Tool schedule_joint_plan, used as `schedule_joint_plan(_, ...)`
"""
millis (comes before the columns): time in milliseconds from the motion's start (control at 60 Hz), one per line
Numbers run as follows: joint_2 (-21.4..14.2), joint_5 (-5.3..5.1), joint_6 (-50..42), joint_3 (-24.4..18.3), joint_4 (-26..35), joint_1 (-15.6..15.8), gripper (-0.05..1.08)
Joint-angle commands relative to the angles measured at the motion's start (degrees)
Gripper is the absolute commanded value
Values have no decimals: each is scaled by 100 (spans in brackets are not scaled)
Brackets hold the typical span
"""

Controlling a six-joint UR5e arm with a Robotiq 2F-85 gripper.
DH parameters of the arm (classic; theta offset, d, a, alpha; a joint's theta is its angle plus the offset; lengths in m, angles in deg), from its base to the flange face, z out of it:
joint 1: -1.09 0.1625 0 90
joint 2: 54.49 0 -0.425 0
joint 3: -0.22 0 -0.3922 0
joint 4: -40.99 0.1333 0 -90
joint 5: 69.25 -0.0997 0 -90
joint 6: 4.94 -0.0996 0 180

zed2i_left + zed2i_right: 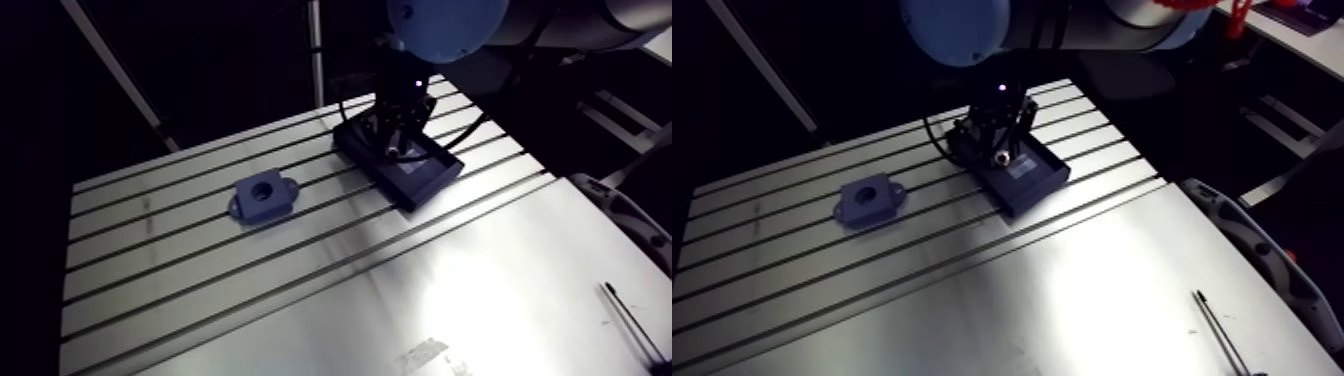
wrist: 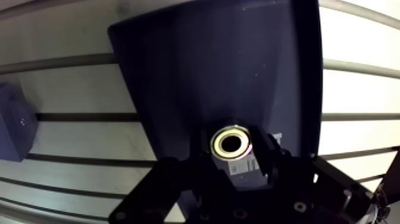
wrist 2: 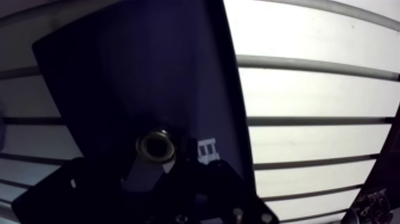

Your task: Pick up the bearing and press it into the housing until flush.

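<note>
Holding item: gripper (image 2: 233, 156), narrow, both fingers pressed against the sides of the bearing (image 2: 232, 143), a pale metal ring. Location: low over the floor of the dark tray (image 2: 208, 59). Housing (image 1: 262, 196): well apart, alone on the slotted table (image 1: 480, 290).

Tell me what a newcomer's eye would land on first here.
The shiny bearing at the gripper, bright against the dark tray, catches the eye first. Then the blue housing, alone on the slotted table, apart from the tray.
</note>
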Motion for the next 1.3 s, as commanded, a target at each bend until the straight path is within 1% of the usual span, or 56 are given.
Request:
schedule_joint_plan(17, 1, 0, 0, -1, 0, 12, 52)
schedule_joint_plan(83, 1, 0, 0, -1, 0, 13, 55)
schedule_joint_plan(317, 1, 0, 0, 6, 0, 20, 56)
schedule_joint_plan(417, 1, 0, 0, 0, 0, 30, 59)
schedule_joint_plan(583, -24, 0, 8, -28, 16, 30, 60)
schedule_joint_plan(683, -59, -25, 9, -53, 41, 39, 62)
schedule_joint_plan(700, -83, -41, 9, -61, 59, 39, 62)
schedule_joint_plan(783, -159, -44, 9, -63, 109, 48, 63)
schedule_joint_plan(883, -340, -44, 0, -79, 262, 48, 63)
schedule_joint_plan(917, -402, -36, -15, -88, 353, 56, 64)
schedule_joint_plan(950, -517, -36, -161, -121, 610, 57, 64)
schedule_joint_plan(967, -517, -36, -161, -121, 610, 57, 64)
schedule_joint_plan(1033, -607, -28, -320, -140, 779, 120, 65)
schedule_joint_plan(1117, -724, -34, -482, -167, 891, 343, 66)
schedule_joint_plan(1233, -738, -42, -714, -209, 986, 530, 67)
schedule_joint_plan(1250, -730, -44, -802, -227, 1030, 606, 67)
schedule_joint_plan(1267, -730, -44, -802, -227, 1030, 606, 67)
schedule_joint_plan(1300, -736, -43, -947, -278, 1110, 780, 67)
